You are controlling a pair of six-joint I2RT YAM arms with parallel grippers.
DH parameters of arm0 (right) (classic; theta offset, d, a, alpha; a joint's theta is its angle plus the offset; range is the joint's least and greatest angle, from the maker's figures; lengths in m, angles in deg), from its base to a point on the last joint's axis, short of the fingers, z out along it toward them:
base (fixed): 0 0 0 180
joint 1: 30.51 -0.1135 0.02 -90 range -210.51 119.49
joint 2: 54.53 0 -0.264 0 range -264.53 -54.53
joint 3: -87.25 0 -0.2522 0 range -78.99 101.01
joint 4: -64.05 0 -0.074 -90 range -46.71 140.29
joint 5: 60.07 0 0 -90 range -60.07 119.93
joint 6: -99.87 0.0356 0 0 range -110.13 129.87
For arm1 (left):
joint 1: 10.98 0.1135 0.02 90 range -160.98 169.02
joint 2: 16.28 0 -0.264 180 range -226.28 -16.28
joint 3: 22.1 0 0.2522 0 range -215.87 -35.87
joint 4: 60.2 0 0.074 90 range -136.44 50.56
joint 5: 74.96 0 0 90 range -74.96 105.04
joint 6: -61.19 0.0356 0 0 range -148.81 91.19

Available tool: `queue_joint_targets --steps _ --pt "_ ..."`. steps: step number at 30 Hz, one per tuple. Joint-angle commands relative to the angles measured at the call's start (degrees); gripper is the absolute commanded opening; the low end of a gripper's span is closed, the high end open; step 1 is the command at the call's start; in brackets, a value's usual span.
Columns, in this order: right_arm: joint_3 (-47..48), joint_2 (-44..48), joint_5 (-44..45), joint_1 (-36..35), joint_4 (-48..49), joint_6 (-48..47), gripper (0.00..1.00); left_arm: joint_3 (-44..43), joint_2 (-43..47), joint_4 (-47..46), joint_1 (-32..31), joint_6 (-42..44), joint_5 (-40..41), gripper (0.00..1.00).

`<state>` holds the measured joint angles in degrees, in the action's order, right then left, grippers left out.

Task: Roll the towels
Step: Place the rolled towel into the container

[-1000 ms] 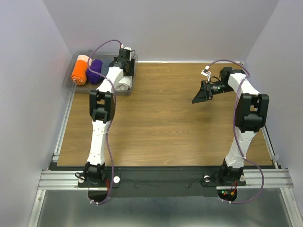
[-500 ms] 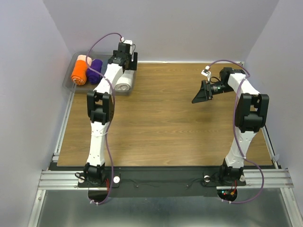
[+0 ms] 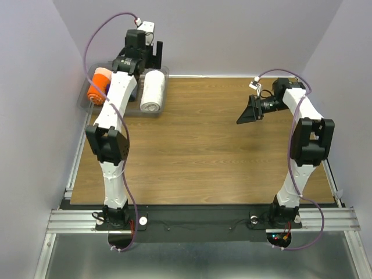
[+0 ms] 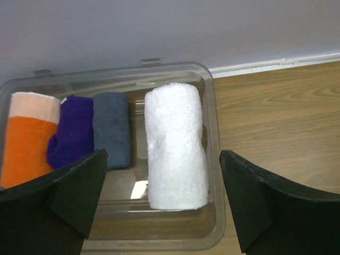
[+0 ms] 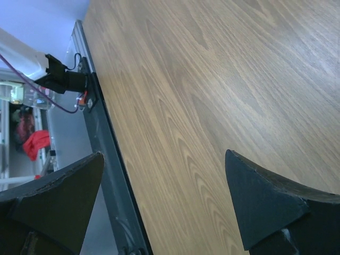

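The white towel (image 3: 153,91) lies rolled up in a clear plastic bin (image 3: 82,100) at the table's far left corner. In the left wrist view the white roll (image 4: 175,146) lies at the right end of the bin (image 4: 219,175), lengthwise. My left gripper (image 3: 152,61) hangs above the bin's far edge, open and empty; in its own view the gripper (image 4: 163,155) has its jaws wide apart above the roll, not touching it. My right gripper (image 3: 247,113) is open and empty above the bare table at the right, as its own view (image 5: 163,156) shows.
The bin also holds an orange roll (image 4: 26,143), a purple roll (image 4: 74,135) and a grey-blue roll (image 4: 111,127), side by side left of the white one. The wall stands right behind the bin. The wooden table (image 3: 203,151) has a metal rail (image 5: 114,191) along its edge.
My left gripper has risen and drawn back from the bin, leaving the white roll lying in it. The right arm has hardly moved.
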<state>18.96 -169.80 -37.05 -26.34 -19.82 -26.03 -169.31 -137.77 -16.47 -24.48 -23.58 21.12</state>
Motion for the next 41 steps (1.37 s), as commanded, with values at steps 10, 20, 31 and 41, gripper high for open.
queue_joint_targets --steps 10,20,31,41 --pt "-3.98 22.17 21.15 1.55 11.28 22.87 1.00 18.12 25.94 12.03 -0.13 5.49 -12.67 0.99" --pt "-29.62 43.69 33.41 1.64 20.53 30.71 1.00 52.38 49.13 3.96 -0.13 2.94 -19.09 0.99" --pt "-38.80 51.01 36.13 1.46 25.01 31.51 1.00 76.05 65.24 -2.90 2.06 3.55 -21.55 0.99" --pt "-39.77 52.94 36.66 1.46 26.16 31.59 1.00 76.14 67.00 -3.43 3.74 3.73 -23.31 0.99"
